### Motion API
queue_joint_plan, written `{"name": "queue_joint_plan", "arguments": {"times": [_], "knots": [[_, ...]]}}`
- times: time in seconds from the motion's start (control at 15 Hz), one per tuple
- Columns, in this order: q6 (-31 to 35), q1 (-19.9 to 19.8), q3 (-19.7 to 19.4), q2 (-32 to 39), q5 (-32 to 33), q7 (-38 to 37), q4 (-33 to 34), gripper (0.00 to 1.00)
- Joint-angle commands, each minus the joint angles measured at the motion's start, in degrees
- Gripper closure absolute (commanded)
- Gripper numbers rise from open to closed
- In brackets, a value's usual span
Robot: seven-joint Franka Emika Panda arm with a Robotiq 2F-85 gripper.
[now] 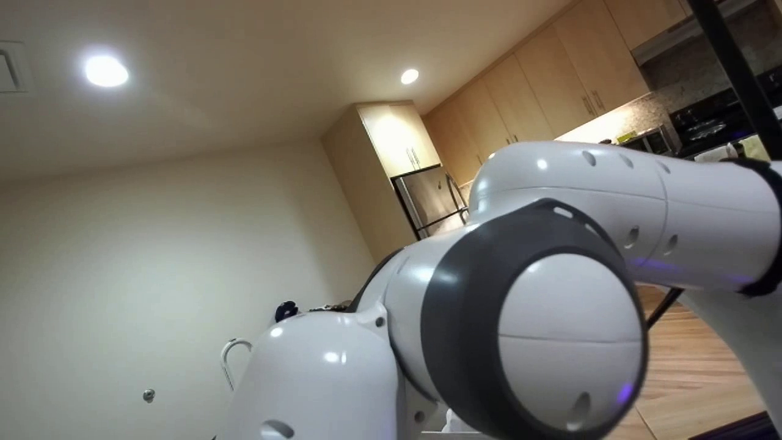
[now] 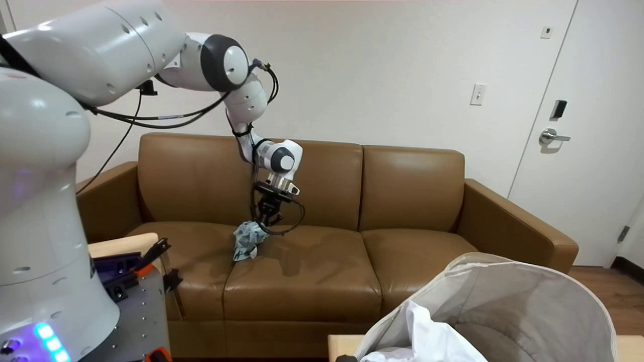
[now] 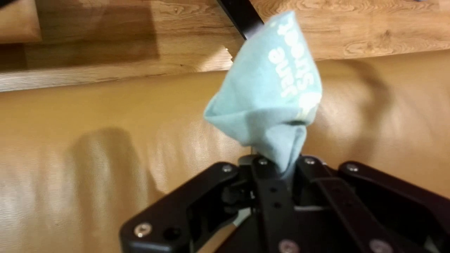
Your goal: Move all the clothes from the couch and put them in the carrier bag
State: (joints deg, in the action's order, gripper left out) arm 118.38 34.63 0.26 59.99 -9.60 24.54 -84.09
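Note:
My gripper [image 2: 267, 221] is shut on a light blue garment [image 2: 248, 240] with white lettering. In the wrist view the garment [image 3: 267, 80] is pinched between the fingertips [image 3: 286, 165] and spreads out beyond them. The garment hangs in front of the brown leather couch [image 2: 302, 266]; whether it touches the seat is hard to tell. No other garment shows on the visible couch seats. The beige fabric carrier bag [image 2: 543, 296] stands open at the front right, with a white cloth [image 2: 437, 342] inside it near its left rim. Its bottom is hidden.
The bag stands on a light wooden surface [image 2: 344, 344]. The couch has a backrest and a right armrest [image 2: 523, 226]. The robot base [image 2: 50, 251] and a metal cart [image 2: 143, 301] are at the left. The arm [image 1: 519, 305] fills much of an exterior view.

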Motion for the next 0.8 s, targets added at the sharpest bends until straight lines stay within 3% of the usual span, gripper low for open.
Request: {"name": "queue_joint_plan", "arguments": {"times": [0.0, 0.27, 0.53, 0.6, 0.73], "knots": [[1.76, -6.31, 2.44, -8.24, 8.1, -8.16, -6.14, 0.96], [3.2, -8.99, 1.24, -17.71, 14.72, -18.97, -11.08, 0.96], [3.64, -9.09, -0.04, -29.27, 22.11, -29.73, -16.65, 0.96], [1.44, -11.52, 2.62, -21.72, 20.59, -25.49, -9.52, 0.89], [1.43, -11.5, 2.63, -26.51, 21.96, -28.14, -12.34, 0.89]]}}
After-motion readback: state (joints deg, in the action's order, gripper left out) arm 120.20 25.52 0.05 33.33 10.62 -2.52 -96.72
